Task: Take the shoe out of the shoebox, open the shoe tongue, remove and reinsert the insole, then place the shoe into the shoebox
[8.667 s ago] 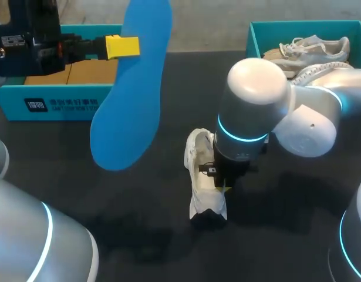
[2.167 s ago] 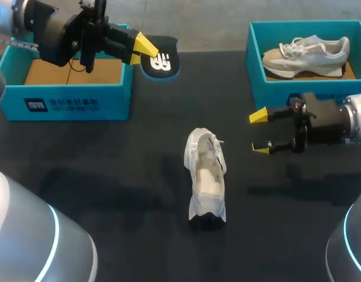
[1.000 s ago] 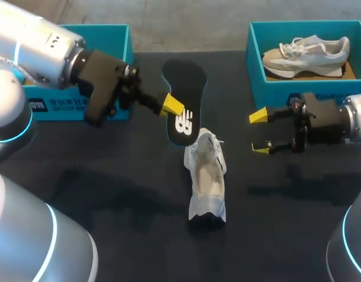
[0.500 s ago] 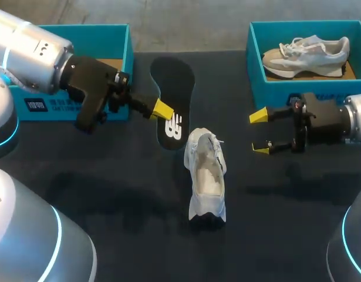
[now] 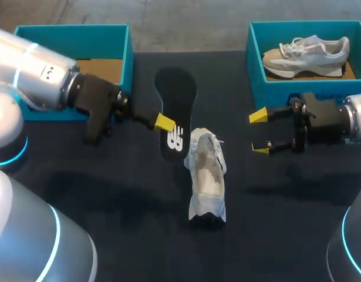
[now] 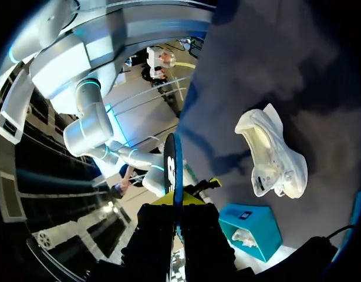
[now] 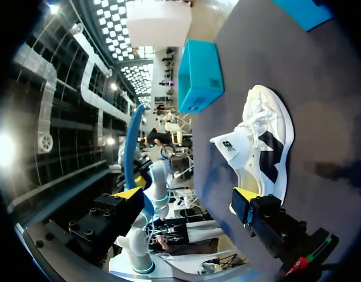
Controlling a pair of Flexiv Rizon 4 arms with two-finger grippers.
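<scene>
A white shoe (image 5: 206, 176) stands upright mid-table with its opening facing up and its toe toward the far edge. My left gripper (image 5: 164, 122) is shut on a black insole (image 5: 175, 111), held just left of the shoe's toe end. In the left wrist view the insole (image 6: 171, 167) stands edge-on between the yellow tips (image 6: 179, 198), with the shoe (image 6: 274, 155) off to one side. My right gripper (image 5: 260, 132) hangs open to the right of the shoe, nothing in it. In the right wrist view the shoe (image 7: 262, 141) lies ahead of the open right gripper (image 7: 187, 194).
A teal shoebox (image 5: 128, 53) with a cardboard floor stands at the back left, behind my left arm. A second teal box (image 5: 255, 59) at the back right holds a grey shoe (image 5: 306, 50). Dark table surface lies around the white shoe.
My left arm has carried the insole down and to the right, so its printed end now sits beside the shoe's opening. The right arm has risen away from the shoe and opened its gripper; the shoe has not moved.
</scene>
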